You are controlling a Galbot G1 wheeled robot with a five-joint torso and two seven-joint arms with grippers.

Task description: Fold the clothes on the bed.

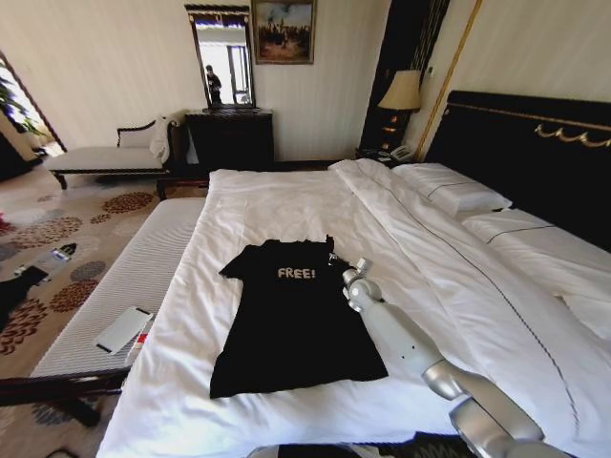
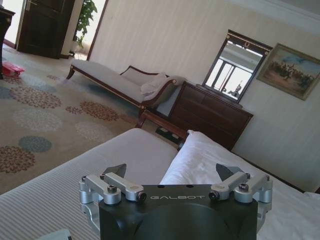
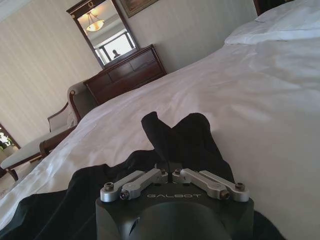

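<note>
White bed [image 1: 286, 205] bearing T-shirt [image 1: 291, 324] mostly flat; right hand [image 1: 336, 260] pinching its sleeve shut, left hand [image 2: 177, 177] hanging open, folding barely beginning.

Mirror [image 1: 222, 57]: tall, dark-framed, standing on the dresser against the far wall.
Painting [image 1: 284, 31]: framed, hung just beside the mirror.
Dresser [image 1: 229, 138]: dark wood, below the mirror.
Chaise [image 1: 115, 153]: white cushion, dark wooden frame, beside the dresser.
Lamp [image 1: 401, 93]: cream shade, in the corner by the headboard.
Carpet [image 1: 57, 229]: pale, patterned with round floral medallions.
Bench [image 1: 134, 277]: long, white, ribbed cushion, with a flat white device [image 1: 122, 329] lying on it.
</note>
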